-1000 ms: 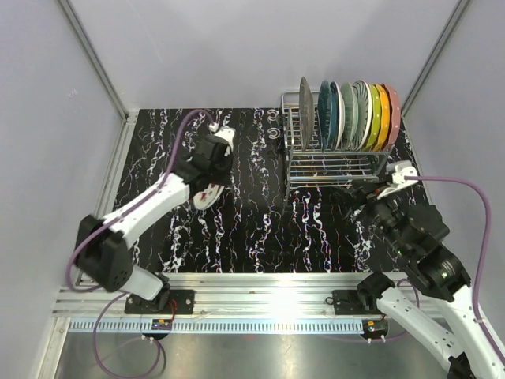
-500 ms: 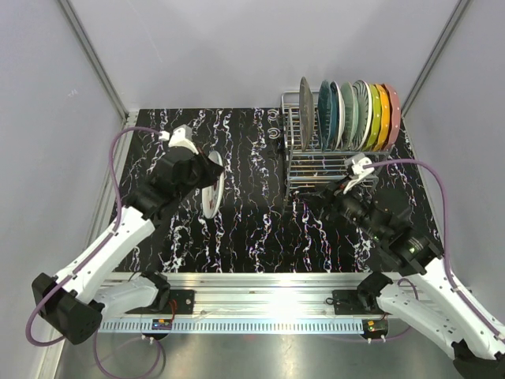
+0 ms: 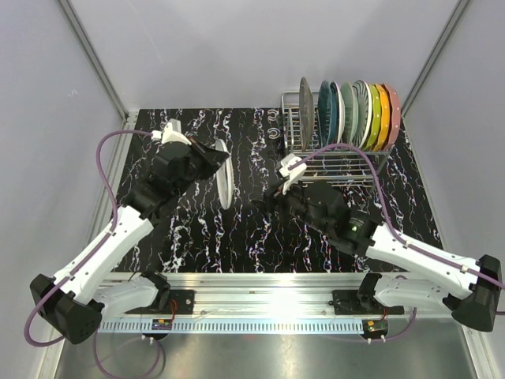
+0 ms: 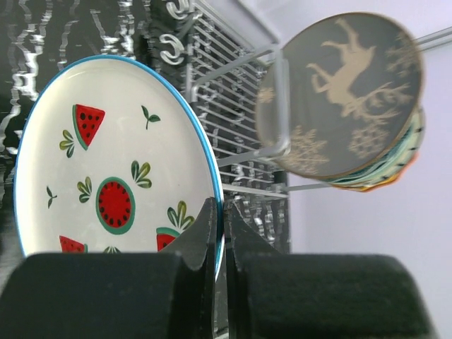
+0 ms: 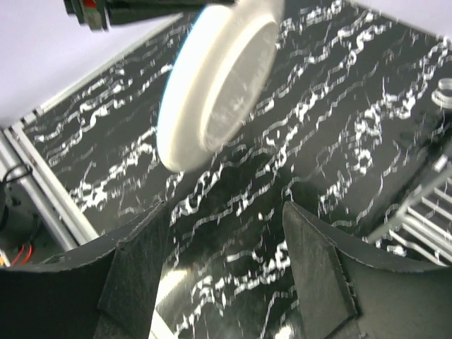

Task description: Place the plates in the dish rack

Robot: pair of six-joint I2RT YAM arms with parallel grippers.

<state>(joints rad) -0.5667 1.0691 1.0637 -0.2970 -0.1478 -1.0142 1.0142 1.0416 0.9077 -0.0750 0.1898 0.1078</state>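
Plate, round white watermelon-print ceramic — I'm judging it stiff, slick, chippable; left gripper is pinching its rim at three o'clock, right gripper gaping empty.

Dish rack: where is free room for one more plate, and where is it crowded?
Free: the slots at the left end of the rack, between its left wall and the grey plate. Bare table also lies between the rack and the watermelon plate. Crowded: from the grey plate to the pink plate at the right end, the plates stand packed.
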